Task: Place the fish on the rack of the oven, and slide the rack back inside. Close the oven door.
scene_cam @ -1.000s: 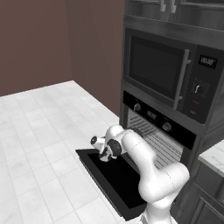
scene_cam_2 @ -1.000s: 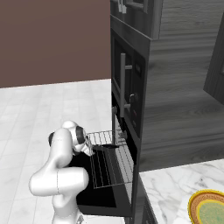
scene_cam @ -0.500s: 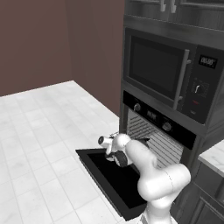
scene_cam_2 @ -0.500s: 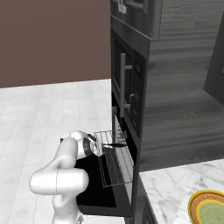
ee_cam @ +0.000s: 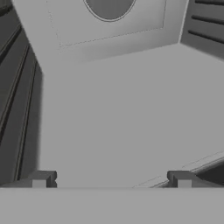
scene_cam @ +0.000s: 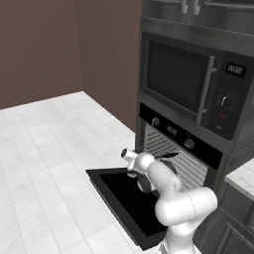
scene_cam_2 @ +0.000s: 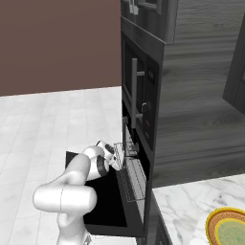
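The oven (scene_cam: 173, 131) has its door (scene_cam: 116, 198) dropped flat and open. The wire rack (scene_cam: 187, 166) sits mostly inside the cavity, and its front edge juts out in the right base view (scene_cam_2: 134, 181). A slender dark fish (scene_cam: 166, 156) lies on the rack at the oven's mouth. My hand hovers over the door just in front of the rack. In the hand view my gripper (ee_cam: 110, 181) is open with nothing between its fingertips (ee_cam: 40, 179). It faces the grey back wall and round fan of the cavity.
A microwave (scene_cam: 183, 82) with a vertical handle sits above the oven. A marble counter (scene_cam_2: 186, 206) to the right holds a yellow-orange plate (scene_cam_2: 228, 230). White tiled floor (scene_cam: 44, 149) spreads out to the left of the open door.
My hand has moved toward the oven mouth over the door. The rack with the fish has slid further into the cavity. The jaws stay wide apart.
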Motion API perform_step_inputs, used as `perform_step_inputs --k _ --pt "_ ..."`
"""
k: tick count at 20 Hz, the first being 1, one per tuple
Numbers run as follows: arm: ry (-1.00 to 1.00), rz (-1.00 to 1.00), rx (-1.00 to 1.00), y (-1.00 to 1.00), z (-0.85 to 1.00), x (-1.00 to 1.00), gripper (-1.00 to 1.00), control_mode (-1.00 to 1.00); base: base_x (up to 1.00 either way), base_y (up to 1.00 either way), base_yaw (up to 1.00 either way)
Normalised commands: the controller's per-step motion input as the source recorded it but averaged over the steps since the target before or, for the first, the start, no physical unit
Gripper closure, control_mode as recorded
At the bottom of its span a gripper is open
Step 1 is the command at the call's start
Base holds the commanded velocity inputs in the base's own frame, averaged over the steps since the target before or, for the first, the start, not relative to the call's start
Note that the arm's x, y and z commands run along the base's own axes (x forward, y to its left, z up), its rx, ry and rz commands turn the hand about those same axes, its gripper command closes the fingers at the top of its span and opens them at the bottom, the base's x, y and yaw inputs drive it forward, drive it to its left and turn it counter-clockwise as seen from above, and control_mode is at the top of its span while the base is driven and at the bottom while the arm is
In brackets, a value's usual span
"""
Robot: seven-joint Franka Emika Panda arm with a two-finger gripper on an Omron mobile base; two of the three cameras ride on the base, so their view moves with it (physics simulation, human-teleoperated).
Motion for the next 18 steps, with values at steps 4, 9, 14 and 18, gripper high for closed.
perform_step_inputs --k 4,9,14,18 --pt "-0.02 -0.16 0.00 -1.00 0.29 -0.08 -1.00 -1.00 0.00 0.00 0.00" --pt "-0.04 -0.15 0.00 -1.00 0.17 -0.04 -1.00 -1.00 0.00 0.00 0.00" --pt "-0.03 -0.15 0.00 -0.99 0.34 -0.08 -1.00 -1.00 0.00 0.00 0.00" --pt "-0.07 -0.05 0.00 -0.29 0.53 -0.41 -1.00 -1.00 0.00 0.00 0.00"
